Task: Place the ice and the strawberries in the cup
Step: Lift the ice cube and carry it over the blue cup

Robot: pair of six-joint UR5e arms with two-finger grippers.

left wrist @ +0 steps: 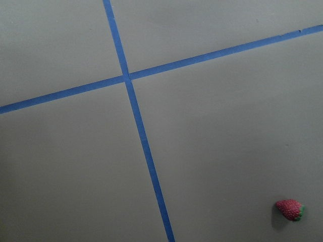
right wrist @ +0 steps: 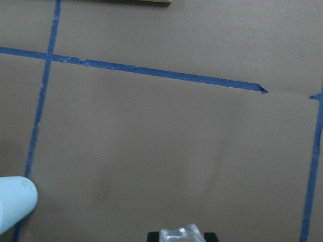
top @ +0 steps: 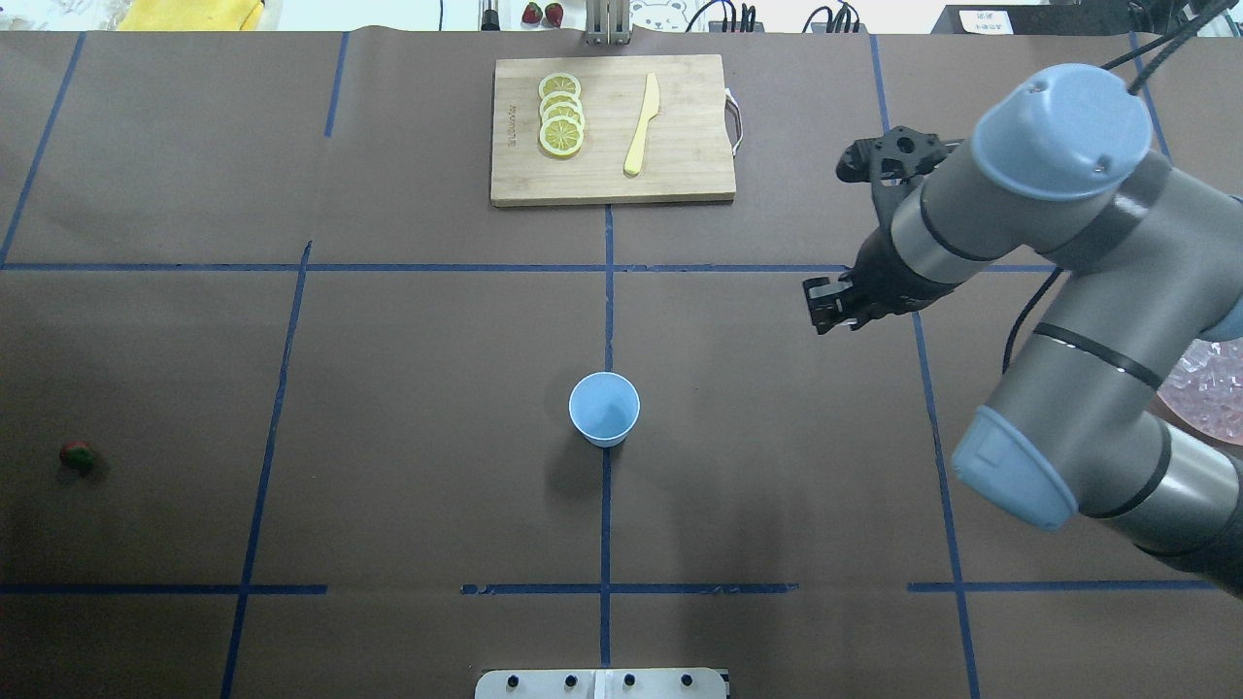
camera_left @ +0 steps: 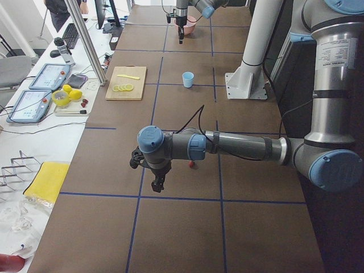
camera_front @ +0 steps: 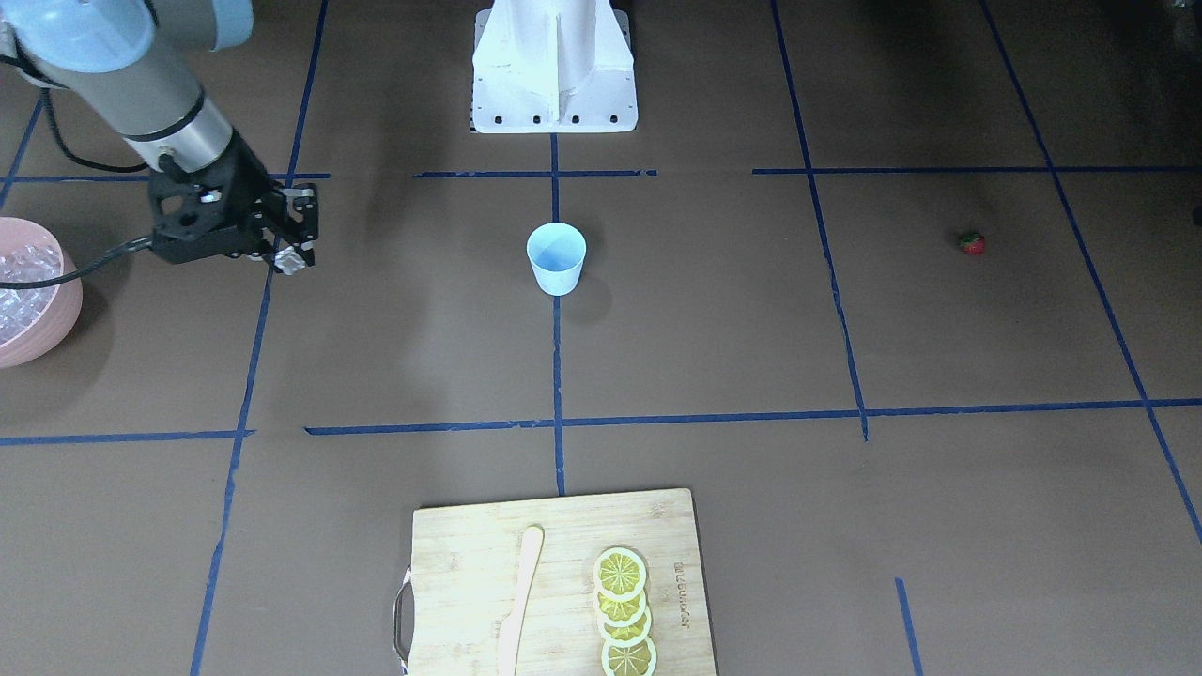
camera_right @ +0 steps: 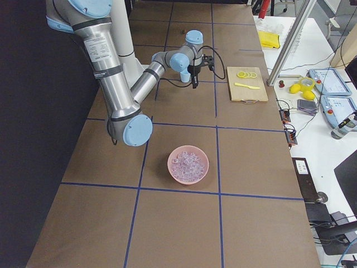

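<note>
The light-blue cup (camera_front: 556, 258) stands upright at the table's middle; it also shows in the overhead view (top: 604, 408). My right gripper (camera_front: 293, 258) is shut on one clear ice cube (right wrist: 180, 235) and holds it above the table, between the pink bowl and the cup, well short of the cup. The cup's side (right wrist: 15, 204) shows at the right wrist view's lower left. The strawberry (top: 78, 455) lies alone on the table far on my left; it also shows in the left wrist view (left wrist: 289, 209). My left gripper (camera_left: 158, 182) hovers near it; I cannot tell if it is open.
A pink bowl (camera_right: 188, 163) with a heap of ice (camera_front: 14, 291) stands on my right side. A wooden cutting board (top: 612, 126) with lemon slices (top: 561, 115) and a pale knife (top: 641, 124) lies at the far edge. Blue tape lines cross the brown table.
</note>
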